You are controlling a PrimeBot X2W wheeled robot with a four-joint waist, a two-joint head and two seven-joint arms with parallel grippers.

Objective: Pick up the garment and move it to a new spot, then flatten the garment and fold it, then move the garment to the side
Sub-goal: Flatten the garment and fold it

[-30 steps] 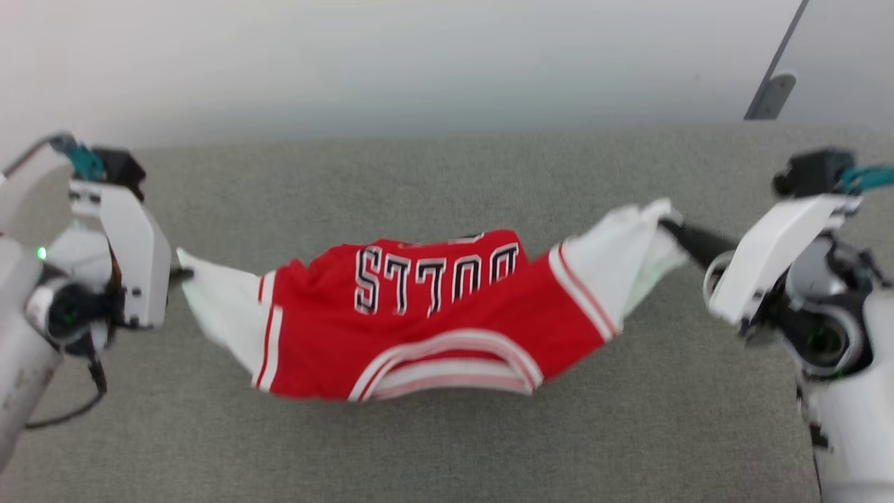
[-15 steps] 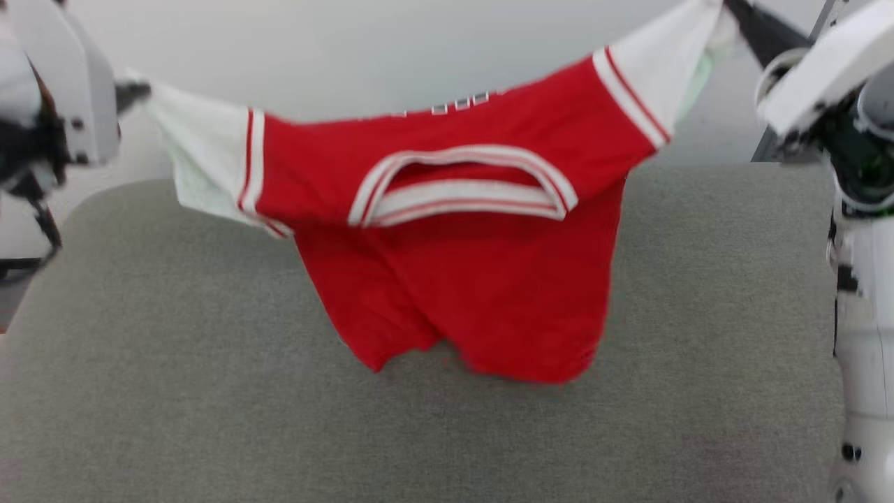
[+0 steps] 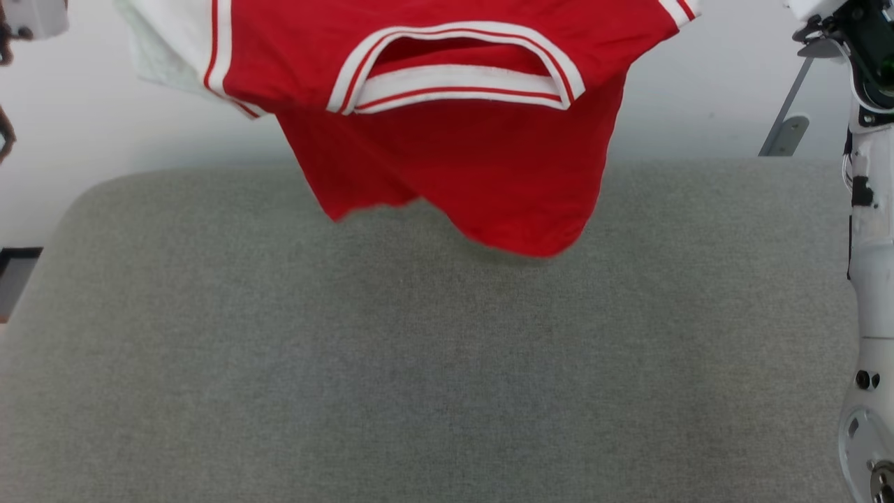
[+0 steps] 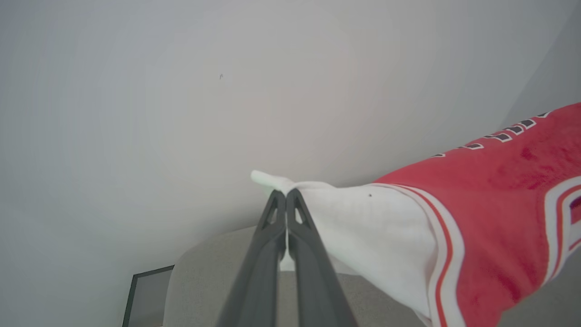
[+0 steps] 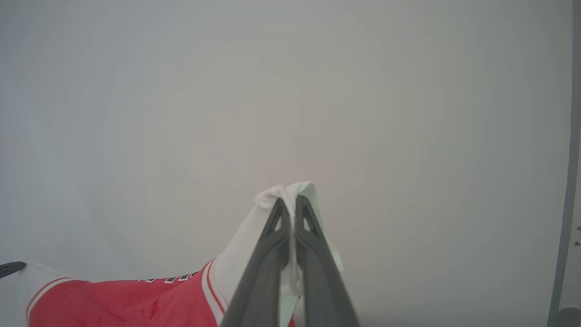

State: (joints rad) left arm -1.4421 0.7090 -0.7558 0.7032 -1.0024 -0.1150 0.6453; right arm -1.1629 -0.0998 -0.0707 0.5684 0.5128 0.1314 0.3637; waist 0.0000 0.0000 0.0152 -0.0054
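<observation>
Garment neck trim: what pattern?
White with thin red stripes; neck trim shows best in head view.

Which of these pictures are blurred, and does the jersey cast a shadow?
Head view: sharp; the garment casts a faint soft shadow on the grey surface below its hem. Left wrist view: left gripper soft toward the bottom edge. Right wrist view: right gripper likewise.

White arm [image 3: 866,279], dark fingers [image 4: 268,254], prob. screws [image 3: 864,379].

Head camera looks down from in front of the garment [image 3: 461,161], close. Each wrist camera sits at one end of the garment, facing the wall [image 4: 181,91] behind; all three share it.
</observation>
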